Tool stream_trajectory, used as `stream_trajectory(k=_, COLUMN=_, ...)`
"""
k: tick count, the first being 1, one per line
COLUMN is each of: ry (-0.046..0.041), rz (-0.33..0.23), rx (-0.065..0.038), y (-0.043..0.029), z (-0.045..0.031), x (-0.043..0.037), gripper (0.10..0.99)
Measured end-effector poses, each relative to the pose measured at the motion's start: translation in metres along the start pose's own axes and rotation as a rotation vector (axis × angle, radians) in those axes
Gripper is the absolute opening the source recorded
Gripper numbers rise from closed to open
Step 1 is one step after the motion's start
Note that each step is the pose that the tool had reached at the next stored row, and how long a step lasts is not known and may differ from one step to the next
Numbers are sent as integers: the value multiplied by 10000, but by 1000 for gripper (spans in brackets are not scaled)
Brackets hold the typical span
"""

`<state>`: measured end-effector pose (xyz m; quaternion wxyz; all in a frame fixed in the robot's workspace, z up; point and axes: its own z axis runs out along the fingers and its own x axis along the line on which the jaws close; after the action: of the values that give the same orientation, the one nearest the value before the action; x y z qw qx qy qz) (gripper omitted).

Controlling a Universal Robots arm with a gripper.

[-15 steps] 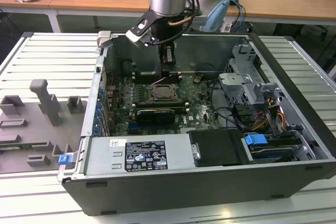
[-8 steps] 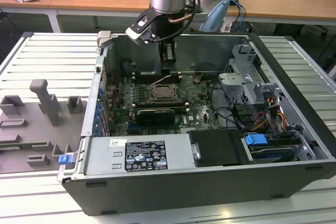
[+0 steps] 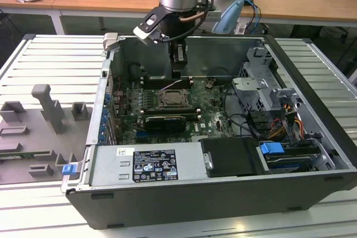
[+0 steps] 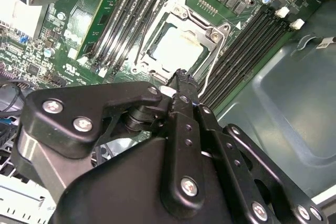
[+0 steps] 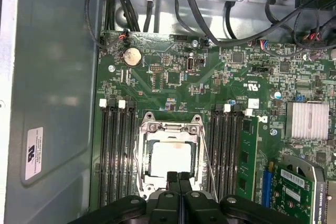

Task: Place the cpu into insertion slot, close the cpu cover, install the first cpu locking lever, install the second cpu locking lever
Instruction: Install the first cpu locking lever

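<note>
Inside the open dark grey metal computer case (image 3: pixel 223 190), which lies on the ribbed pale metal worktop (image 3: pixel 321 54), the black two-fingered end effector (image 5: pixel 178 178) hangs low over the green motherboard (image 5: pixel 173 80). Its fingers are pressed together with nothing between them. In both wrist views the tips sit just over one edge of the small square silver-rimmed insertion slot (image 5: pixel 150 127), between banks of long black memory slots (image 5: pixel 115 156).

The small flat square cpu with its pale silver-grey face (image 5: pixel 170 160) lies in the slot. The thin square silver cpu cover (image 5: pixel 198 153) is down around it, and the chip's face shows through the cut-out. Placing the chip looks done and the cover looks closed; whether the tips touch the cover I cannot tell.

A thin silver wire locking lever (image 5: pixel 137 161) runs along one flank of the socket and a second wire lever (image 5: pixel 209 166) along the other. The second slants away from the frame, so I judge it unlatched. The step in hand appears to be the first lever. That calls for a steady push with the closed tips on the lever's free end, down and under its hook, keeping clear of the memory slots
</note>
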<state>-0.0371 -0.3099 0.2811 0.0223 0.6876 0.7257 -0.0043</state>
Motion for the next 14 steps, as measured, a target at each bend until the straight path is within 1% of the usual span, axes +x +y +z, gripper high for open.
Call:
stream_trajectory(k=3, ry=-1, rz=-11, rx=1, y=0, z=-16, x=-1, gripper=106)
stream_trajectory(k=6, ry=0, rz=-25, rx=0, y=1, z=-57, x=-2, gripper=106)
stream_trajectory(k=9, ry=2, rz=-67, rx=-3, y=2, z=-75, x=-3, gripper=106)
stream_trajectory(k=14, ry=24, rz=-1044, rx=-39, y=2, z=-75, x=-3, gripper=106)
